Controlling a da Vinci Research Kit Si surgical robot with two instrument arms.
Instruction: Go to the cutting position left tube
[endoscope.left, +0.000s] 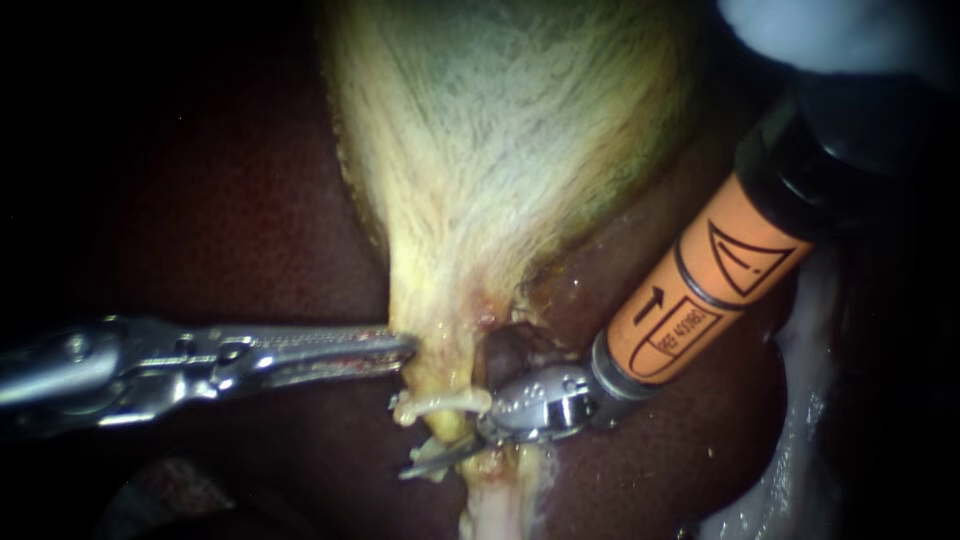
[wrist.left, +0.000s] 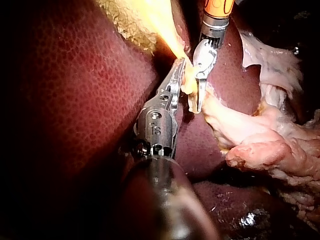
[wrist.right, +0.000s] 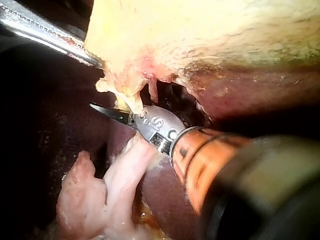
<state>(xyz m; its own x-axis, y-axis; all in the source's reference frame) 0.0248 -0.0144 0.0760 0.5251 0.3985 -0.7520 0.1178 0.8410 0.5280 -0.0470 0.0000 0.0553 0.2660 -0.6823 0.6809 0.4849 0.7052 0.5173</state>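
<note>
The pale gallbladder (endoscope.left: 500, 150) narrows to a yellow neck (endoscope.left: 440, 350) over the dark red liver (endoscope.left: 250, 230). My left instrument (endoscope.left: 405, 350) comes in from the left, its jaws shut on the edge of that neck, as the left wrist view confirms (wrist.left: 178, 67). A short pale clip crosses the tube just below the neck. My right instrument (endoscope.left: 412, 445), with an orange shaft, reaches it from the upper right. One thin blade shows across the tube, just below the clip; the other blade is hidden along the tube. The right wrist view shows the same blade (wrist.right: 107, 112) beneath the clip (wrist.right: 120, 97).
Loose pale pink tissue (wrist.right: 105, 195) lies on the liver under and beside my right instrument, and also shows in the left wrist view (wrist.left: 260, 145). A dark hollow (endoscope.left: 505, 350) opens beside the neck, just above the right instrument's metal wrist (endoscope.left: 545, 400).
</note>
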